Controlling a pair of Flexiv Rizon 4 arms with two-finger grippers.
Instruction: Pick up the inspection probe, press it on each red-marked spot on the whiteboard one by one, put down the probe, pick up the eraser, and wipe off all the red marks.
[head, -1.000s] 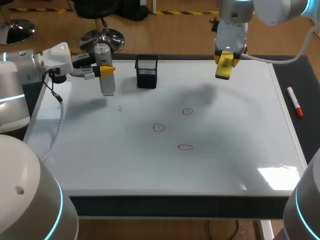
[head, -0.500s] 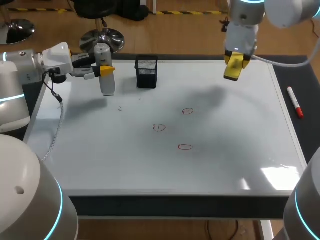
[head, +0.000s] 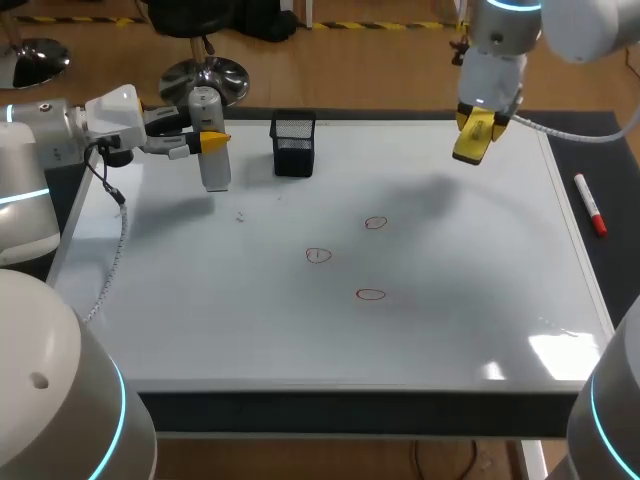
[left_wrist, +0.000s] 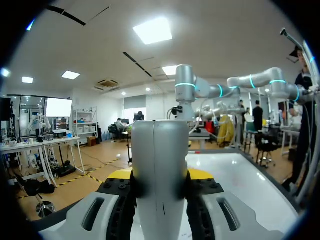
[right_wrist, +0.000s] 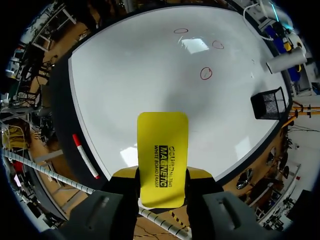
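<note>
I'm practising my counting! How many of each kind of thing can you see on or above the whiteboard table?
Red circle marks: 3
Inspection probe: 1
Yellow eraser: 1
Black mesh holder: 1
Red-capped marker: 1
Total: 7

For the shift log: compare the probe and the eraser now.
The probe is a grey rounded cylinder; the eraser is a flat yellow slab. The probe stands upright beside the mesh holder; the eraser is over the far right of the whiteboard. Both are gripped from two sides.
</note>
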